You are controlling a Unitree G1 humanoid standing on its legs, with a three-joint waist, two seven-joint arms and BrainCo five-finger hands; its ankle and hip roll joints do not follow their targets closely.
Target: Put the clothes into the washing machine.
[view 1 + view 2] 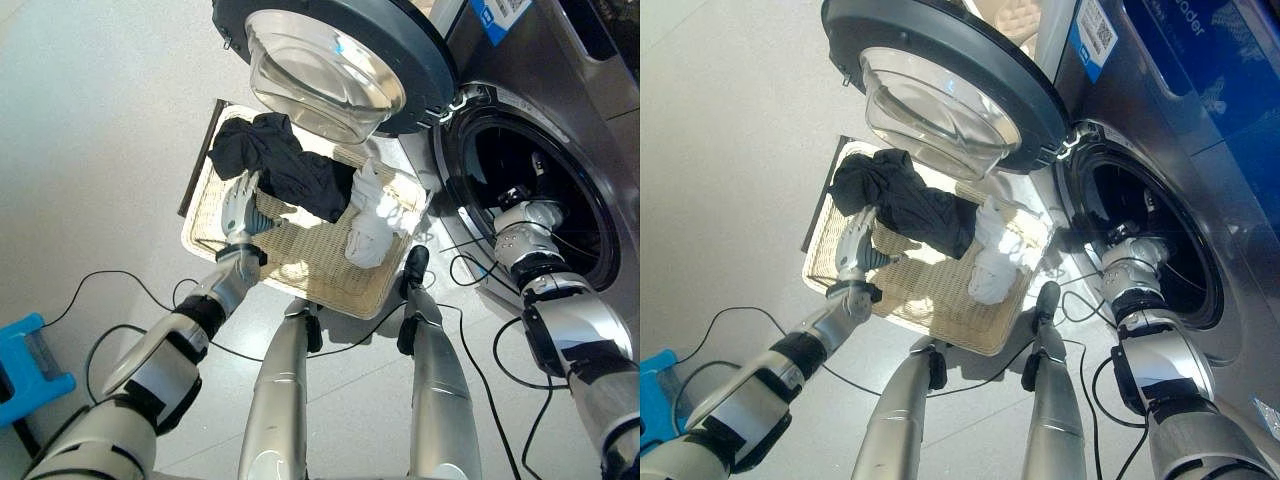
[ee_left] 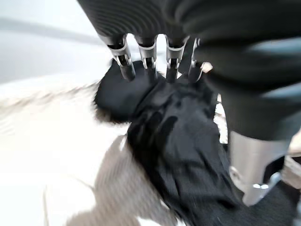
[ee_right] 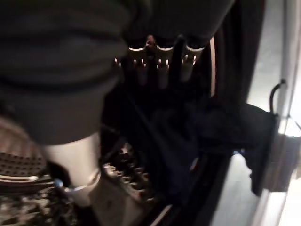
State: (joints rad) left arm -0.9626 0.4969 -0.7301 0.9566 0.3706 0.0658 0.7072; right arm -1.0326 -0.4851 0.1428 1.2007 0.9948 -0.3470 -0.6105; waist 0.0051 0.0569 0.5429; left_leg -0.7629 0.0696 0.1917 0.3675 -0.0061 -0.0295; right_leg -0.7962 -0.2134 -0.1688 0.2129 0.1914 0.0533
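A crumpled black garment [image 1: 290, 165] and a white garment [image 1: 372, 215] lie in a flat wicker basket [image 1: 330, 295] on the floor in front of the washing machine. My left hand [image 1: 240, 205] hovers over the basket with straight fingers [image 2: 148, 52] just at the near edge of the black garment [image 2: 178, 141], holding nothing. My right hand [image 1: 515, 195] reaches into the dark drum opening [image 1: 545, 160]. In the right wrist view its fingers [image 3: 162, 66] stand straight above a dark blue cloth [image 3: 188, 136] lying inside the drum.
The round machine door [image 1: 330, 60] hangs wide open above the far end of the basket, its glass bowl facing down. A blue object [image 1: 25, 365] sits on the floor at the lower left. Pale floor stretches out to the left.
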